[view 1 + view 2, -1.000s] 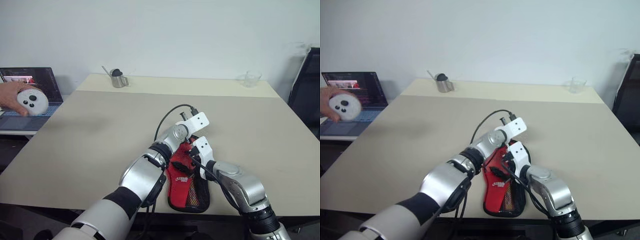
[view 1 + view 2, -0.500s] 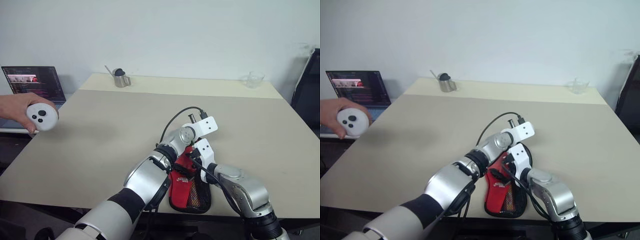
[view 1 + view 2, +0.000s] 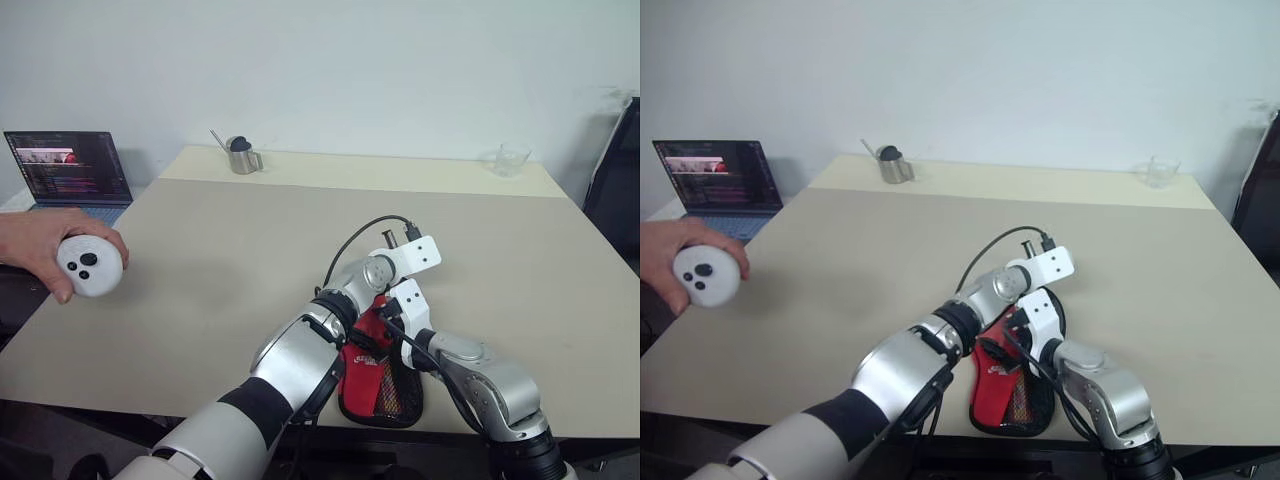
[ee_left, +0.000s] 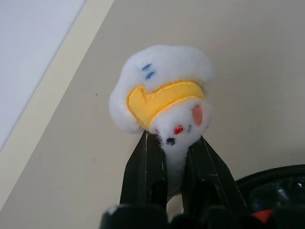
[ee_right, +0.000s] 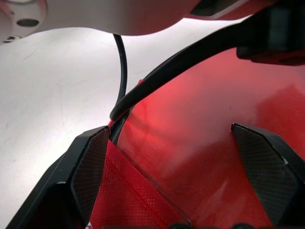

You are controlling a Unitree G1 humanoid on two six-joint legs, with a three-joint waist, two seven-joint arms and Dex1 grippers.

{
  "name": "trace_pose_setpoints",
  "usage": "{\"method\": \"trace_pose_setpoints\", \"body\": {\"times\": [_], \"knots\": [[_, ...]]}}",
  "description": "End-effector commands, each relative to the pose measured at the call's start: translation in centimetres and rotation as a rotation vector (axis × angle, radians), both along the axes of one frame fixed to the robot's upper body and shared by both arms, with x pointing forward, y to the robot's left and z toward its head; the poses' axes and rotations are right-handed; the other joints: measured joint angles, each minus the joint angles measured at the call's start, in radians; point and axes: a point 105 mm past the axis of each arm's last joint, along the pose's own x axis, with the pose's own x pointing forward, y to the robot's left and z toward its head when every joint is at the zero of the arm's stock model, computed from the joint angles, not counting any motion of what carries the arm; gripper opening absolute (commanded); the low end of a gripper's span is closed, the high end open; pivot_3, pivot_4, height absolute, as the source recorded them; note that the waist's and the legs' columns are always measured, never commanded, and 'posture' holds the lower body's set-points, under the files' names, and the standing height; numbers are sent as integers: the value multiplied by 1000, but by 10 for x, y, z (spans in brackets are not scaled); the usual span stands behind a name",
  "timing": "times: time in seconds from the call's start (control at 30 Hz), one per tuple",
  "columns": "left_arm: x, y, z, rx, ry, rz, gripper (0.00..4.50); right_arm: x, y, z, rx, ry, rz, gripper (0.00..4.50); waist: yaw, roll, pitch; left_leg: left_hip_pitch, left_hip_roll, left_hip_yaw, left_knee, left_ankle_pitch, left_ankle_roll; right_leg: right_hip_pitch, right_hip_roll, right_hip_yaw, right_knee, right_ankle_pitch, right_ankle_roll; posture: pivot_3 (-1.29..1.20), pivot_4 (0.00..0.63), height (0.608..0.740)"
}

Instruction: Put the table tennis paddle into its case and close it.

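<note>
Case (image 3: 380,375) lies at the tabletop (image 3: 200,270) near edge; left hand (image 4: 175,157) is clamped on its plush zipper charm (image 4: 162,95), likely to zip; right hand (image 5: 176,171), jaws wide, straddles the case to brace it; paddle hidden, probably inside

Beige table (image 3: 200,270) carries case (image 3: 385,385), metal cup (image 3: 238,157), glass (image 3: 507,158).

We take this for an office or lab room used for robot trials. We see a plain white wall (image 3: 330,60), a large beige table (image 3: 220,250), an open laptop (image 3: 68,168) with code on its screen, a person's hand (image 3: 35,245) holding a white controller (image 3: 90,267), and a dark office chair (image 3: 615,180).
</note>
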Motion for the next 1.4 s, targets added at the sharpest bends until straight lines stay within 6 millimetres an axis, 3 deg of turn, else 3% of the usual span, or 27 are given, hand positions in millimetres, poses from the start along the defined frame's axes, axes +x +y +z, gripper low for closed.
{"method": "trace_pose_setpoints", "body": {"times": [0.03,0.47,0.67,0.7,1.03,1.13,1.23,1.4], "knots": [[-43,-73,17,-50,-33,-225,109,-8,1,-28,-30,126,1,4500,0,0,0,0,0,0,0,0,0,0,0,0,0,0,0,0,150,740],[-55,-86,14,-32,-41,-283,109,-6,3,-26,-20,125,3,4500,-1,0,0,0,0,0,0,0,0,0,0,0,0,0,0,0,150,740],[-46,-73,6,-89,78,-185,109,-2,3,-24,-15,119,2,4500,-2,0,0,0,0,0,0,0,0,0,0,0,0,0,0,0,150,740],[-44,-71,6,-100,86,-170,829,-2,4,-24,-14,118,5,4500,-2,0,0,0,0,0,0,0,0,0,0,0,1,0,0,0,150,740],[-30,-50,2,-48,106,-117,4339,10,3,-19,13,79,6,4500,-6,0,0,2,0,0,0,0,0,0,1,0,2,0,0,0,150,740],[-22,-38,7,-58,123,-107,4339,21,-5,-12,47,47,-24,4500,-7,0,0,2,0,1,0,0,0,0,1,1,2,0,0,0,150,740],[-3,-9,21,-117,139,-50,4339,31,-13,3,80,-7,-33,4500,-6,0,0,2,0,1,0,0,0,0,2,1,2,0,0,0,150,740],[14,24,33,-107,108,-13,4339,33,-21,12,85,-45,-2,4500,-7,0,0,1,-1,1,0,0,0,-1,2,2,1,0,0,0,150,740]]}}
